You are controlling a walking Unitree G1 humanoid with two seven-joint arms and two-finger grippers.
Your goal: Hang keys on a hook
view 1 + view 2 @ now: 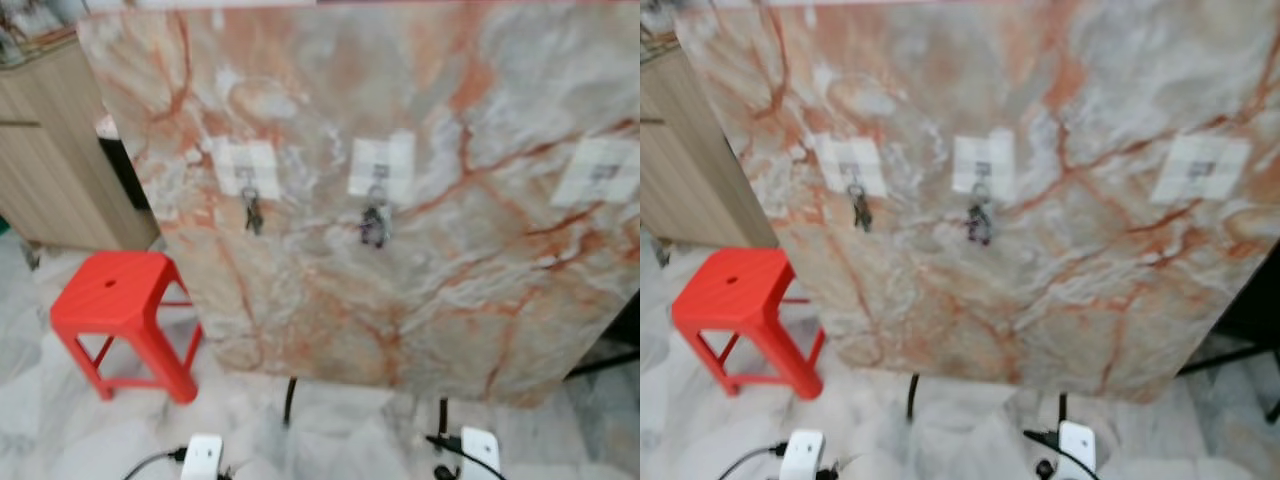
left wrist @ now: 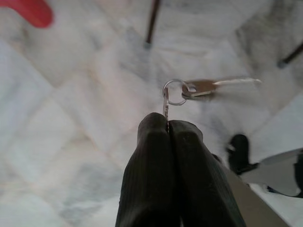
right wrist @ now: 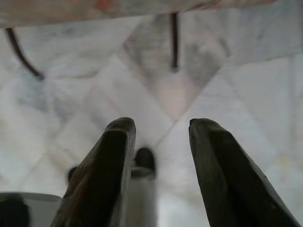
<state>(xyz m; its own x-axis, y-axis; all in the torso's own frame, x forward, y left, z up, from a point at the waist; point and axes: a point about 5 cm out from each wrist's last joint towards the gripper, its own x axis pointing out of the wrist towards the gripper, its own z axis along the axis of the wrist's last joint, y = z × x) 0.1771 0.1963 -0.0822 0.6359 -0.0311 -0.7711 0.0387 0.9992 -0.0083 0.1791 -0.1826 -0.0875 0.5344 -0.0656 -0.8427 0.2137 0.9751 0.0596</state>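
On the marble board [image 1: 420, 250] ahead, three white hook pads sit in a row: the left hook [image 1: 247, 170] and middle hook [image 1: 380, 168] already carry keys, the right hook [image 1: 603, 172] is bare. In the left wrist view, the left gripper [image 2: 168, 126] pinches one of the keys [image 2: 189, 88], above the floor. The right gripper [image 3: 158, 125] hangs open, empty. The hanging itself looks not yet begun.

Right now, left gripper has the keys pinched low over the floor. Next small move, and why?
Probably raise the left gripper toward the empty hook on the right. It is shut on one key, and the other dangles by their ring over the floor. On the marble board, the left hook and middle hook already carry keys. The right gripper hangs open.
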